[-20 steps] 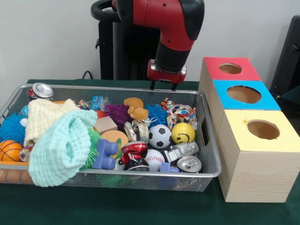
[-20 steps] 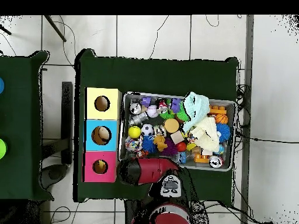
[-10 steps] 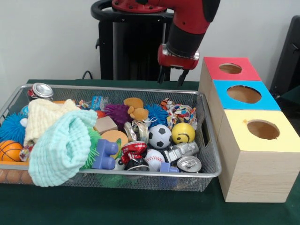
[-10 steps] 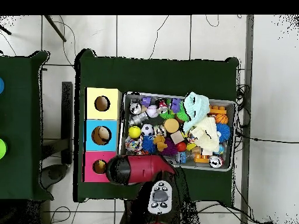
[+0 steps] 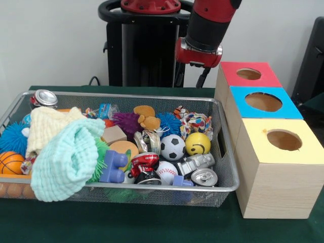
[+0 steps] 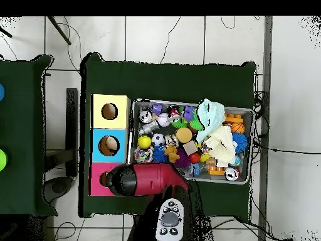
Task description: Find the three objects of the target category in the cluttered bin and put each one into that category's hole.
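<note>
Hovering beside the red box

My gripper [image 5: 190, 77] hangs above the table behind the wire bin [image 5: 225, 157], just beside the red box [image 5: 242, 75]; jaws spread, holding nothing. Bin contents: soccer ball [image 5: 172, 147], yellow smiley ball [image 5: 197, 144], baseball [image 5: 166, 172], basketball [image 5: 10, 163], cans, cloths. Blue box [image 5: 263, 103] and yellow box [image 5: 281, 140] adjoin.

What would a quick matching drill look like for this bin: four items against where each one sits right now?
Things:
1. soccer ball
2. mint green cloth
3. silver can
4. red-topped box

Places:
A. far left corner of the bin
B. draped over the bin's near left rim
C. beside the yellow smiley ball
D. farthest in the row of boxes

Pairs: 1-C, 2-B, 3-A, 4-D
</note>
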Robot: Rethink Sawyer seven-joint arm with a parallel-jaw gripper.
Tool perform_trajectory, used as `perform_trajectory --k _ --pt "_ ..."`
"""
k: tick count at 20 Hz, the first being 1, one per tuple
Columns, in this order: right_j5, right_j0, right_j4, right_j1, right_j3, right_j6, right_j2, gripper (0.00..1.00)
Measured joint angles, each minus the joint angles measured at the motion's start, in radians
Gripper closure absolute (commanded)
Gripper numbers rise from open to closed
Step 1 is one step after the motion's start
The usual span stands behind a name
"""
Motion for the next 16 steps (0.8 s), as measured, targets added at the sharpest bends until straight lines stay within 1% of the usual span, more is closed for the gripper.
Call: perform_trajectory --k 9,16 --pt "0.0 -0.013 0.0 0.002 -0.042 0.0 0.0 0.0" --pt "0.0 -0.037 0.0 0.027 -0.058 0.0 0.0 0.0"
